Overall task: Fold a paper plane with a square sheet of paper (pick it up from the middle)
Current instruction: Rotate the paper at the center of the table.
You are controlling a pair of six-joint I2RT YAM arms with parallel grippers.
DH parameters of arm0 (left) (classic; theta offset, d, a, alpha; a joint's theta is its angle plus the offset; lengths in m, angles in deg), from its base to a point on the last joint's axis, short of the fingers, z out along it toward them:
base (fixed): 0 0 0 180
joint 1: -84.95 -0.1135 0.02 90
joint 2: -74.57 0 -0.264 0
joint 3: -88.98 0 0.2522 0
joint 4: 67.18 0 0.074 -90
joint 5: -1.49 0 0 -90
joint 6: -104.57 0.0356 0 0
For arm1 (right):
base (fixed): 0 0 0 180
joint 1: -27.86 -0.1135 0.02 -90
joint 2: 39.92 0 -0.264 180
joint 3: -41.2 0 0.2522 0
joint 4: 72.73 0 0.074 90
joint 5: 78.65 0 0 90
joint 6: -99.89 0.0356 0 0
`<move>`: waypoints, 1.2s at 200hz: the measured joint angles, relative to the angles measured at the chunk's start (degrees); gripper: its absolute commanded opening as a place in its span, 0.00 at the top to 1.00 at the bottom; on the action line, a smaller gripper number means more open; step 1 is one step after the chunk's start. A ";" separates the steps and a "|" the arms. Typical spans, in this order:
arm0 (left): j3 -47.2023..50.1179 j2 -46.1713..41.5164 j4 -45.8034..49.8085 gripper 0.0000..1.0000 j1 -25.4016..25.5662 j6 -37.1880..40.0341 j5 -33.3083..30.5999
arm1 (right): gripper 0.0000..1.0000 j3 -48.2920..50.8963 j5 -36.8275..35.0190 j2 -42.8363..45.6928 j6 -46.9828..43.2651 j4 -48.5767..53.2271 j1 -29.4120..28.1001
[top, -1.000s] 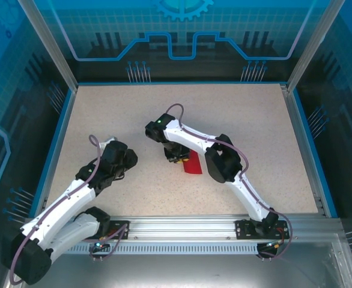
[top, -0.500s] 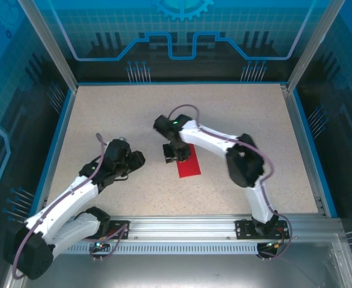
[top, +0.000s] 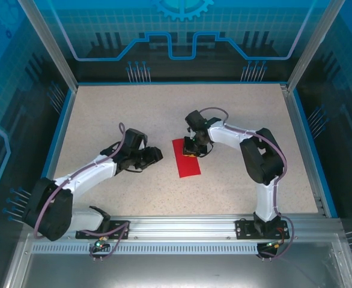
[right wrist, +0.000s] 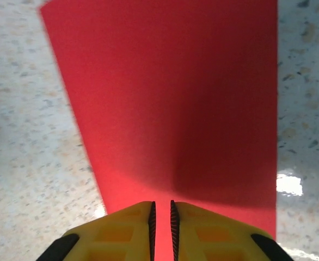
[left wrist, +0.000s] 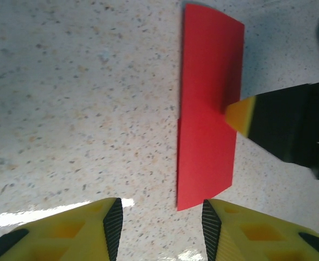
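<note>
The red sheet of paper point(top: 187, 162) lies flat on the speckled table as a narrow rectangle, long side running away from the arms. No paper plane shape is in view. My right gripper point(top: 191, 147) stands over the sheet's far half, its jaws shut to a thin slit and its tips down on the paper point(right wrist: 170, 98). In the left wrist view one of its yellow fingertips point(left wrist: 240, 115) touches the sheet's right edge point(left wrist: 208, 125). My left gripper point(top: 156, 156) is open just left of the sheet, low over bare table, with nothing between its fingers point(left wrist: 162, 228).
Blue-edged walls point(top: 60, 129) and metal posts ring the table. A slotted aluminium rail point(top: 182, 228) with both arm bases runs along the near edge. Speckled tabletop point(top: 134, 111) stretches open behind and to both sides of the sheet.
My right gripper has moved only slightly over the sheet's far end, and its jaws have stayed nearly closed. My left arm has stretched right, toward the sheet. The sheet has shifted and turned slightly.
</note>
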 measured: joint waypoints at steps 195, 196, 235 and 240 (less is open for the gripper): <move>-10.75 17.33 -1.97 0.73 0.98 3.04 9.16 | 0.72 16.72 -6.05 16.65 19.28 -14.75 -6.01; -10.86 17.46 -1.95 0.73 1.01 3.08 9.18 | 0.72 16.90 -6.03 16.85 19.21 -14.84 -5.97; -14.99 23.37 -1.95 0.81 2.75 4.63 9.79 | 0.68 29.16 -4.04 24.79 17.49 -17.92 -2.08; -15.23 23.93 -1.90 0.82 2.82 4.94 9.92 | 0.67 30.18 -3.82 25.00 17.18 -18.01 -1.66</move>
